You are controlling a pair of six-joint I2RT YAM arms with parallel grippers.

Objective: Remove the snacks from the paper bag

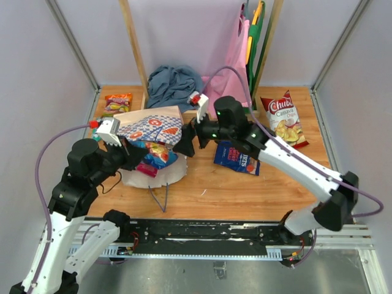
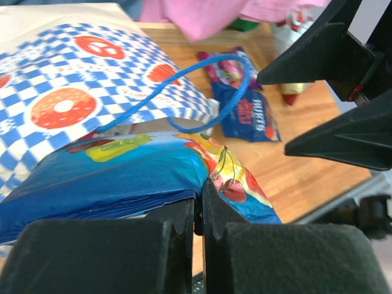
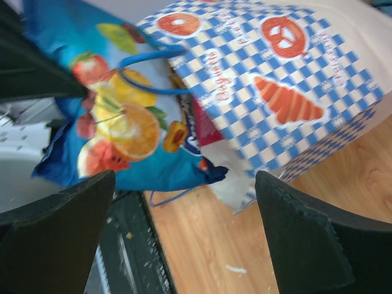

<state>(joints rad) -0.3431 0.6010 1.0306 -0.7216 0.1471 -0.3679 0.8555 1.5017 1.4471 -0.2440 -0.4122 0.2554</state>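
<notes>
1. Wooden worktop (image 1: 202,184), pale lilac walls (image 1: 184,30) behind. A grey-blue cloth (image 1: 171,82) is heaped at upper centre, and a pink cloth bag (image 1: 229,79) hangs just right of it.
2. Loose on the worktop: Chuds bag (image 1: 283,117) at upper right, dark blue packet (image 1: 237,158) at centre, orange packet (image 1: 117,103) at upper left.
3. Paper bag (image 1: 150,125) lies on its side at centre left, mouth toward the bottom of the frame. A blue fruit-print packet (image 2: 122,177) protrudes from the mouth, under the blue cord handle (image 2: 233,92).
4. Left pincer (image 2: 199,205): closed, nipping the fruit-print packet's lower edge at the bag mouth.
5. Right pincer (image 1: 190,138): jaws spread wide, holding nothing, just right of the bag mouth, apart from the packet.
</notes>
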